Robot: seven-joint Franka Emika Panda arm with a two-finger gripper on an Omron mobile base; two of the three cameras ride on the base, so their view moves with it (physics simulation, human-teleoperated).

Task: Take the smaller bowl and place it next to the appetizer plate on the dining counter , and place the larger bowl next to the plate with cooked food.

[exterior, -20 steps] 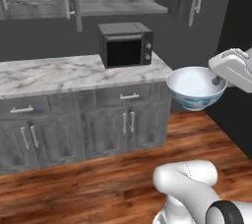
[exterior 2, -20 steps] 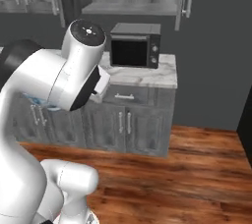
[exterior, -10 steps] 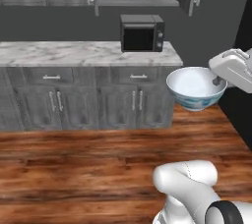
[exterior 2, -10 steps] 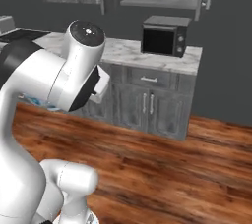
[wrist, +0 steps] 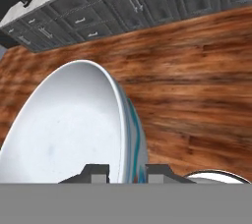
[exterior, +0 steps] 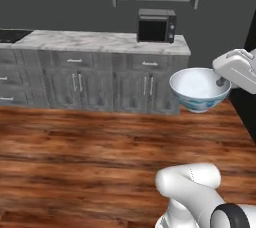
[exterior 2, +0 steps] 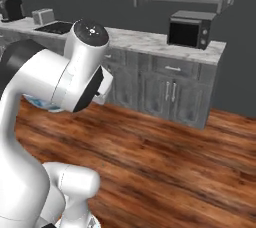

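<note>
The larger bowl (exterior: 197, 89), white inside with a teal swirl pattern outside, hangs in the air over the wood floor. My gripper (exterior: 220, 82) is shut on its right rim. In the hand view the larger bowl (wrist: 64, 129) stands on edge right before the camera, and my gripper (wrist: 127, 169) pinches its rim, one finger inside and one outside. In the right base view my own arm covers most of it, with a teal sliver of the larger bowl (exterior 2: 37, 103) showing below the forearm. The smaller bowl, the appetizer plate and the dining counter are out of view.
Ahead runs the wall counter (exterior: 100, 42) with dark grey cabinets below and a black microwave (exterior: 156, 25) at its right end. A toaster (exterior 2: 44, 17) and a cooktop (exterior 2: 57, 27) sit farther left. Wood floor (exterior: 90, 152) lies open between me and the cabinets.
The whole scene has slid to the right in both base views, so the base has moved. The bowl stays in the gripper at the same place beside the arm.
</note>
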